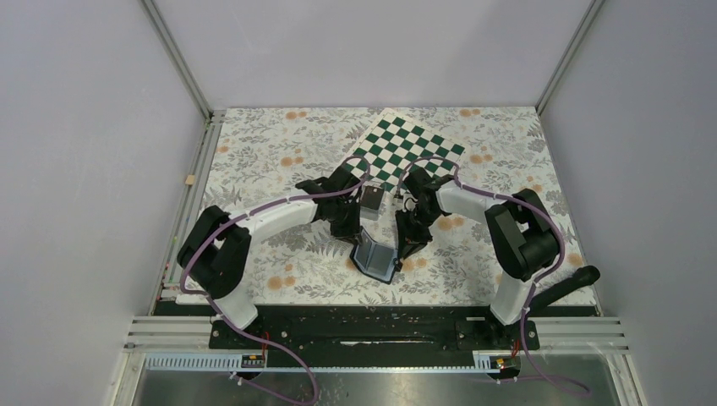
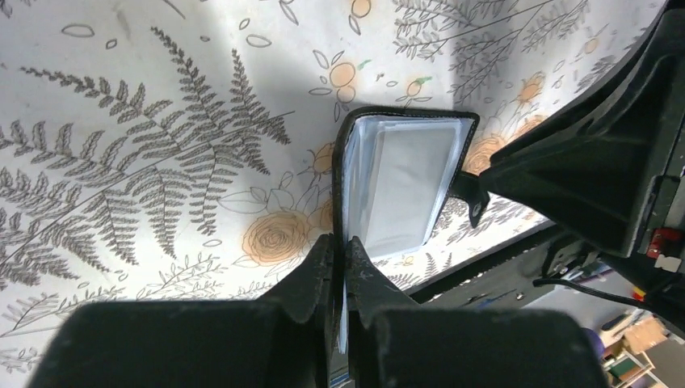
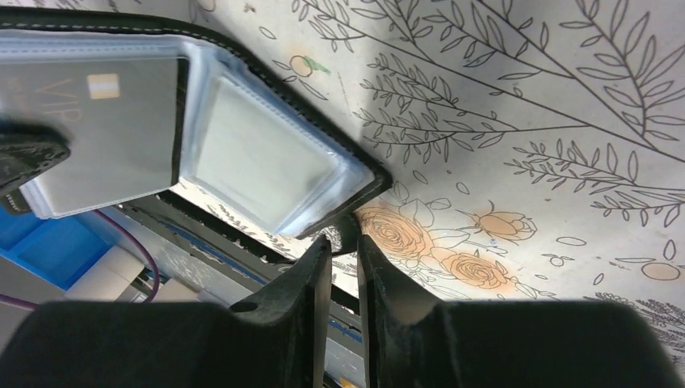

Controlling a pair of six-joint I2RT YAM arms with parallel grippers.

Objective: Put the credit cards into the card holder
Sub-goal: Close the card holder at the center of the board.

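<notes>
So right now I've got the card holder point(image 1: 376, 258) hanging between both arms, just below the middle of the top view. It looks lifted off the desk point(image 1: 279, 144) rather than lying on it. The left claw point(image 2: 339, 242) is clamped tight on one edge, pinching the black cover and the clear sleeves together. I reckon that's to keep the thing steady and fanned open like a book.

The right claw point(image 3: 343, 242) sits at the opposite corner, right where the snap tab point(image 3: 347, 230) pokes out. Its fingers are nearly together with the tab at their tips, but honestly I can't tell if it's actually pinching the tab or just parked against it.

Upper left of the right wrist view, a grey VIP card point(image 3: 97, 113) looks like it's already tucked in a sleeve. The sleeve next to it, toward the middle of the frame, looks pale and unfilled.

Other stuff: the checkered board point(image 1: 406, 150) lies in the upper middle of the top view, well apart from the action. A small pale boxy thing point(image 1: 370, 201) stands just above the holder, between the two arms, and it's too small for me to say what's in it. I can't find any loose credit cards in any view.

The real obstacle, I'd say, is that both claws are crowded onto the holder, so neither is free to go fetch a card.
</notes>
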